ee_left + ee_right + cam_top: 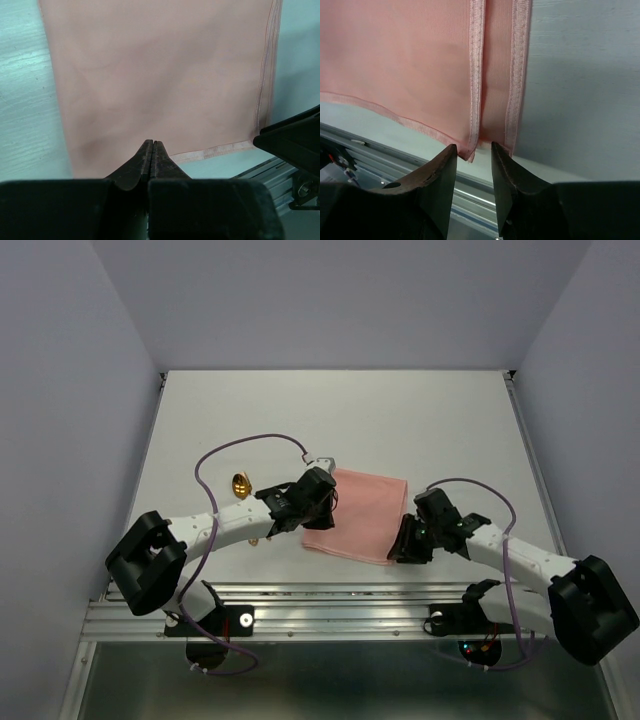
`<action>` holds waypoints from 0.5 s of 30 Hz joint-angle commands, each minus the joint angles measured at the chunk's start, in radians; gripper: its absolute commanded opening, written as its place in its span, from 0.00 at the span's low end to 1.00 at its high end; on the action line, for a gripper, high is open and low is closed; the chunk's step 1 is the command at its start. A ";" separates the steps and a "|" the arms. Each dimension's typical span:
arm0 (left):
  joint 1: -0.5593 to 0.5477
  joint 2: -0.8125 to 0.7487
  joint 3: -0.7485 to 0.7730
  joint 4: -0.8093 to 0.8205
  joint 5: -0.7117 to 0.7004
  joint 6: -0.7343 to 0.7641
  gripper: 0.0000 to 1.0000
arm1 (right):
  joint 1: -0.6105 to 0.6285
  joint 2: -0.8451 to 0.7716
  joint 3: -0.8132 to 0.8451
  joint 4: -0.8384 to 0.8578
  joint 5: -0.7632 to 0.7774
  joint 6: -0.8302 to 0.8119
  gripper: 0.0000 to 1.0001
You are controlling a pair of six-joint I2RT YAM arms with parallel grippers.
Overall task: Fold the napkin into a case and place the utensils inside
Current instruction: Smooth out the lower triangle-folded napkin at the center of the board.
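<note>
The salmon-pink napkin (365,510) lies flat on the table between the two arms, folded over with two hemmed edges side by side (475,75). My left gripper (322,514) is shut, its tips (153,143) over the napkin's (160,75) near left edge; no cloth shows between them. My right gripper (407,539) is open, its jaws (472,146) on either side of the napkin's near right corner, close to the hems. One gold utensil head (241,483) shows just beyond the left arm, and another gold bit (254,539) peeks out beneath that arm.
A metal rail (330,605) runs along the table's near edge, just on the near side of the right gripper's jaws (370,145). Purple cables (240,445) loop over both arms. Grey walls close in the table on three sides. The right gripper's dark body (295,140) shows in the left wrist view.
</note>
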 commanded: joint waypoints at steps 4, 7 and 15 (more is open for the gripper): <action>-0.010 0.003 0.003 0.008 -0.021 0.018 0.05 | 0.024 0.026 -0.005 -0.001 0.066 -0.013 0.26; -0.013 0.003 -0.004 0.006 -0.027 0.018 0.05 | 0.024 -0.013 0.004 -0.027 0.103 -0.004 0.19; -0.015 0.004 -0.015 0.008 -0.033 0.019 0.05 | 0.024 -0.048 0.034 -0.044 0.144 0.036 0.01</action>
